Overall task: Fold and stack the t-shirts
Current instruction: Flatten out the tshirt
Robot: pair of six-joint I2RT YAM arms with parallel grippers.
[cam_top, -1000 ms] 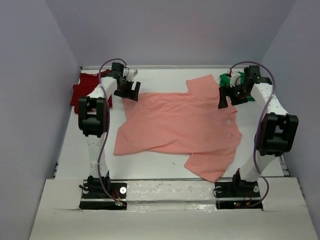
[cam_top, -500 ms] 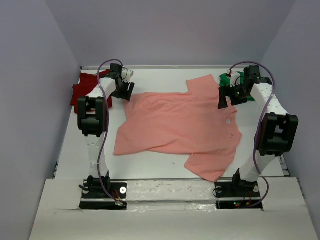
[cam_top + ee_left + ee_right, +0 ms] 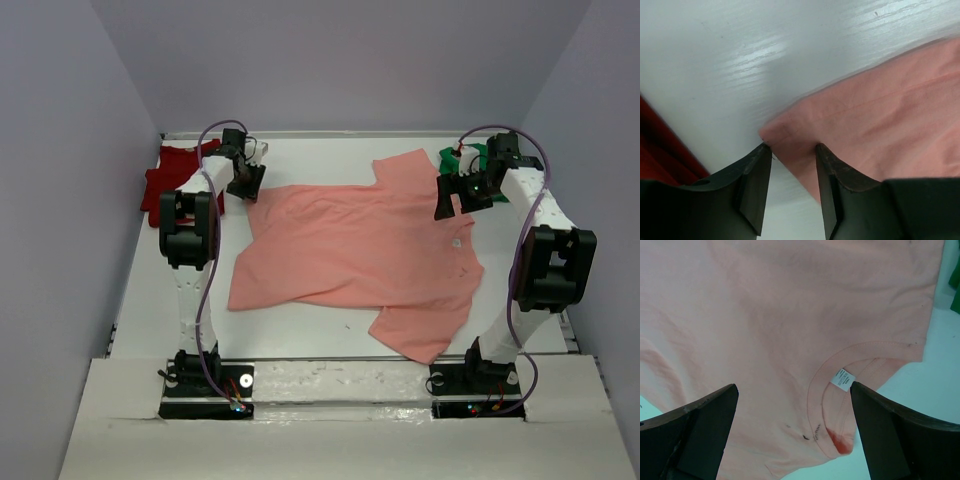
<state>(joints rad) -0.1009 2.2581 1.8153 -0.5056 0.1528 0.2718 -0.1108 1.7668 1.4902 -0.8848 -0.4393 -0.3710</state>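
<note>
Left wrist view first: the left gripper (image 3: 792, 147) has its jaws at a narrow gap. Right between the tips sits the hem corner (image 3: 788, 135) of the pink t-shirt (image 3: 880, 125), straddled but not pinched. Whether the tips touch the table (image 3: 740, 50) I can't tell. Past the tips it's white tabletop, and off to the gripper's left there's a sliver of the red shirt (image 3: 655, 155).

Over to the right wrist: the right gripper (image 3: 793, 386) is spread wide and holds nothing, hovering above the cloth. The collar (image 3: 816, 415) and its white label (image 3: 842, 380) lie just inside its right-hand finger. Further out on that side, the green shirt (image 3: 955, 280) peeks in.

From overhead, the pink t-shirt lies spread flat between the two grippers, the left at a far hem corner and the right by the neckline.

Now the feel of it. This looks like thin, limp cotton, light as anything, with no stiffness to carry a fold on its own. It'll likely drape, drag and wrinkle if lifted from one point. Best bet is the doubled hem corner on the left, where the stitched edge gives the pads some bite. On the right I'd go for the shoulder seam beside the collar rather than the stretchy rib itself. Lying flat on a smooth table, a single layer could slip out of a shallow pinch.
</note>
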